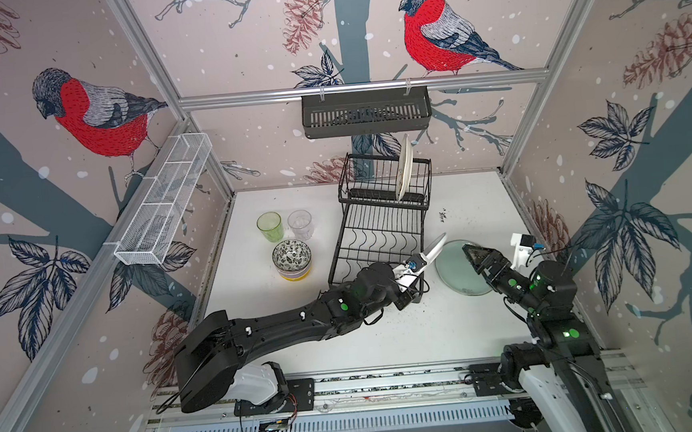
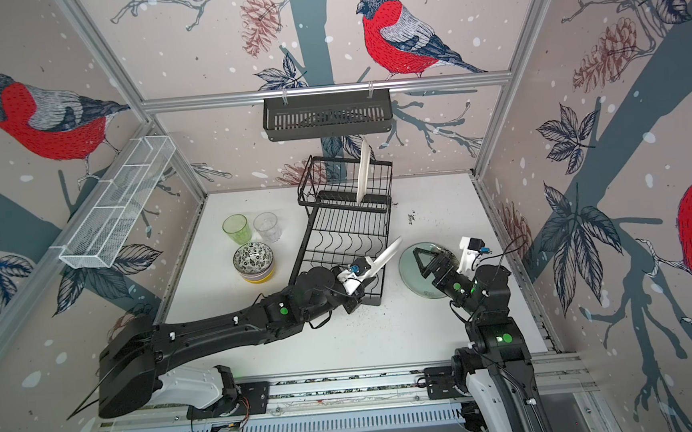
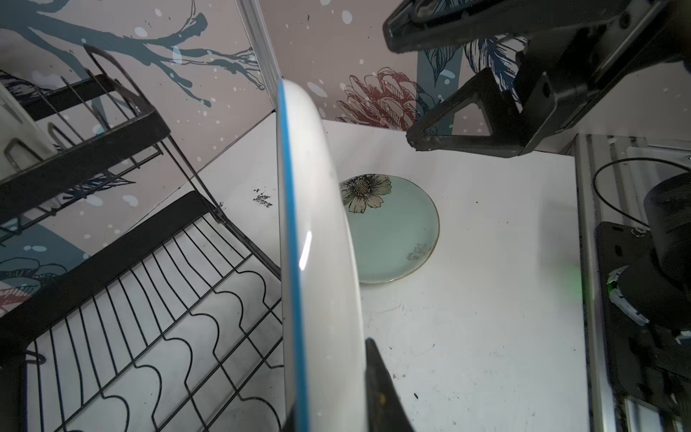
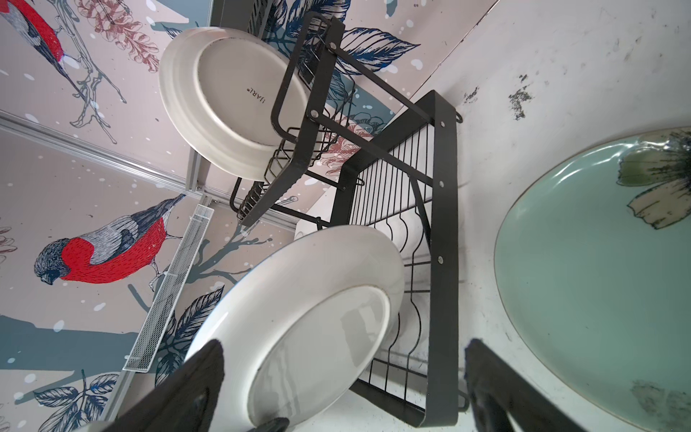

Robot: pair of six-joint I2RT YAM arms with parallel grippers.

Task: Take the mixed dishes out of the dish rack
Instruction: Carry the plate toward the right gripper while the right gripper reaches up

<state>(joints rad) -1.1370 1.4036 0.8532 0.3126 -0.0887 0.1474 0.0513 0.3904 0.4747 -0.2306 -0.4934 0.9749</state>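
Gripping a round white blue-edged plate [image 1: 434, 249] on edge, the left hand [image 1: 416, 264] hovers over the black wire dish rack [image 1: 379, 239]; the right hand [image 1: 470, 252] gapes above a pale green flowered plate [image 1: 452, 276].

The rack [image 1: 382, 218] stands at the back middle of the surface [image 1: 386, 339], its raised tier behind its flat tray. One plate [image 1: 405, 169] stands on edge in the raised tier, toward its right end. Left of the rack, two glasses [image 1: 270, 226] [image 1: 300, 224] stand side by side, and in front of them sits a stack of bowls [image 1: 292, 259]. Right of the tray, a second plate [image 1: 458, 269] lies flat on the surface. A third plate [image 1: 432, 250] hangs on edge in the left gripper [image 1: 416, 264], over the tray's front right corner, between the rack and the flat plate. The right gripper [image 1: 474, 254] hovers over the flat plate.
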